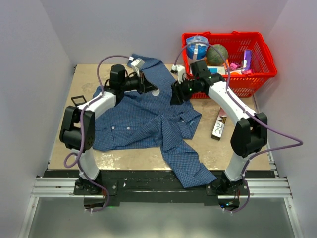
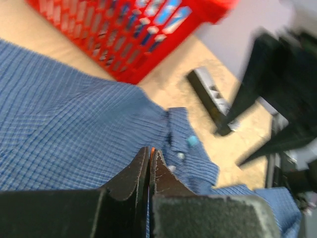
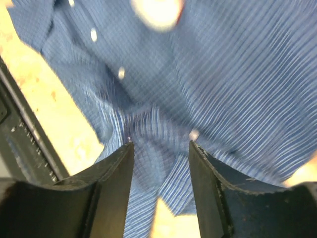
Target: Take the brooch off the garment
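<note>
The garment [image 1: 143,119], a blue fine-checked shirt, lies spread across the table with a sleeve hanging over the near edge. My left gripper [image 1: 148,84] sits over the shirt near the collar. In the left wrist view its jaws [image 2: 150,150] are pressed together, and a thin orange sliver of the brooch [image 2: 152,150] shows between the tips. Small buttons dot the shirt placket [image 2: 183,148] just beyond. My right gripper [image 1: 174,96] hovers at the shirt's right edge; in the right wrist view it [image 3: 161,144] stands open over bunched shirt fabric [image 3: 237,74].
A red basket [image 1: 247,64] with several items stands at the back right. A dark flat box [image 1: 219,126] lies on the table right of the shirt. A small black frame [image 1: 78,100] rests at the left edge. Bare tabletop [image 1: 218,153] shows at front right.
</note>
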